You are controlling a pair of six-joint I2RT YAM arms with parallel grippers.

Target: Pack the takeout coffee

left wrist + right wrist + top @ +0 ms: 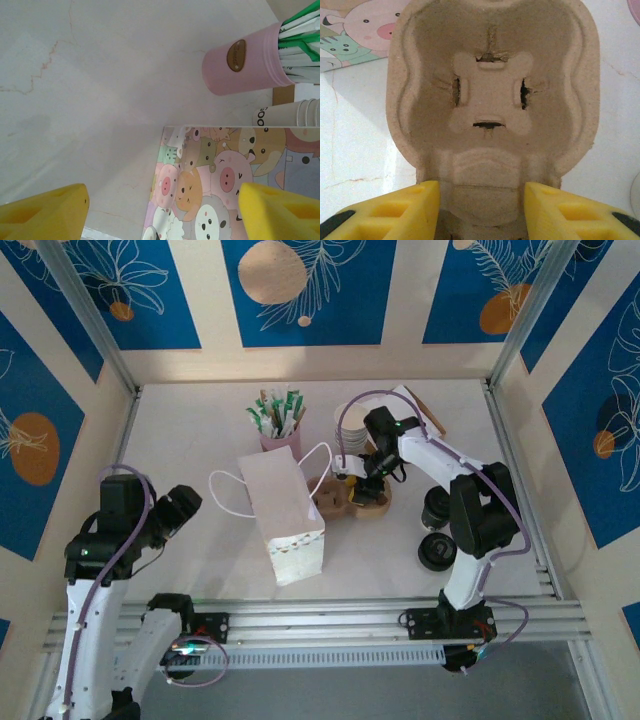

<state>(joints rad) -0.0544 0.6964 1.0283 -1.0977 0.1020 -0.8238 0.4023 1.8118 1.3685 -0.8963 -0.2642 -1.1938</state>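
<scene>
On the bench, to the near left of the paper bag, the left gripper hangs with its fingers spread wide and nothing between them. It is apart from the bag. In its wrist view the bag's cartoon-printed side stands upright just ahead.

To the near right of the bag, well apart from it, sit two black-lidded cups, one just behind the other.

The bag stands upright, one handle out to its left and one to its right.

Just right of the bag, touching or nearly touching it, rests the cardboard cup carrier. Over it hangs the right gripper. In the wrist view its yellow fingers flank the carrier's near end, close against it. I cannot tell whether they clamp it.

Beyond the bag stands a pink holder full of green-and-white packets. To the far right of the bag is a stack of white paper cups.
</scene>
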